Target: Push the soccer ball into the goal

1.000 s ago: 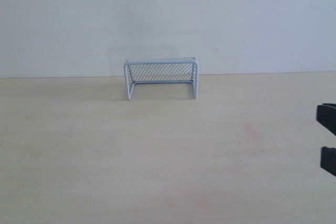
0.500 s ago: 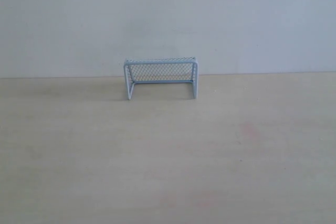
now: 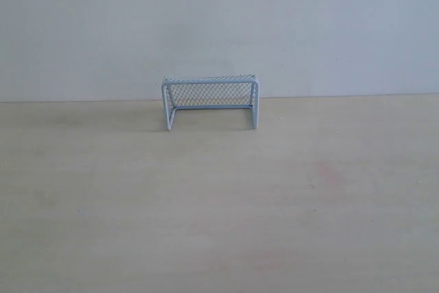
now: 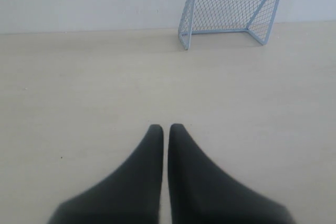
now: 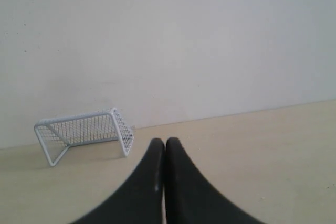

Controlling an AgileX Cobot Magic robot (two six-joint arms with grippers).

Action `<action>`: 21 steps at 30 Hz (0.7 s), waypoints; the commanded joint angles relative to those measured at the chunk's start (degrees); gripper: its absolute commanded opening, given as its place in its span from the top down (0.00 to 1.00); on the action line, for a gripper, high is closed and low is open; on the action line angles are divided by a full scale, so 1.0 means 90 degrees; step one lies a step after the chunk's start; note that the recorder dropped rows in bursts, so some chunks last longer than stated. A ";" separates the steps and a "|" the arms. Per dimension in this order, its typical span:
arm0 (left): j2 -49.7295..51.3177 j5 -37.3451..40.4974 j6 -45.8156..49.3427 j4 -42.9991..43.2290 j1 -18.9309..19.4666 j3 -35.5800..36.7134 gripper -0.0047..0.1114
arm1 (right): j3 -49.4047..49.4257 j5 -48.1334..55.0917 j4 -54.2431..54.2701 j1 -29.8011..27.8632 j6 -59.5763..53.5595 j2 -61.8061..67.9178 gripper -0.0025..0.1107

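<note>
The goal [image 3: 210,101], a pale blue-white frame with mesh netting, stands at the far edge of the table against the wall; it also shows in the left wrist view [image 4: 229,18] and the right wrist view [image 5: 84,135]. No soccer ball shows in any view. My left gripper [image 4: 166,128] is shut with nothing between its black fingers, well short of the goal. My right gripper [image 5: 165,142] is shut and empty too, off to the goal's side. Neither gripper appears in the exterior view.
The pale wooden table [image 3: 219,197] stretches in front of the goal. A plain white wall [image 3: 219,25] rises right behind it.
The right gripper, seen at the exterior view's right edge a second ago, has drawn out of that view. The goal has not moved.
</note>
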 commanded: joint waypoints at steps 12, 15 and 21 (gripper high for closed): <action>-0.0015 -0.0047 0.0014 -0.0021 0.0023 0.0024 0.92 | 0.0955 0.0260 -0.5823 -0.0025 0.5315 -0.0757 0.98; -0.0015 -0.0047 0.0014 -0.0021 0.0023 0.0024 0.92 | 0.0955 0.0825 -0.5851 -0.0025 0.4826 -0.0757 0.98; -0.0015 -0.0047 0.0014 -0.0021 0.0023 0.0024 0.92 | 0.0955 0.1368 -0.5755 -0.0025 0.4257 -0.0757 0.98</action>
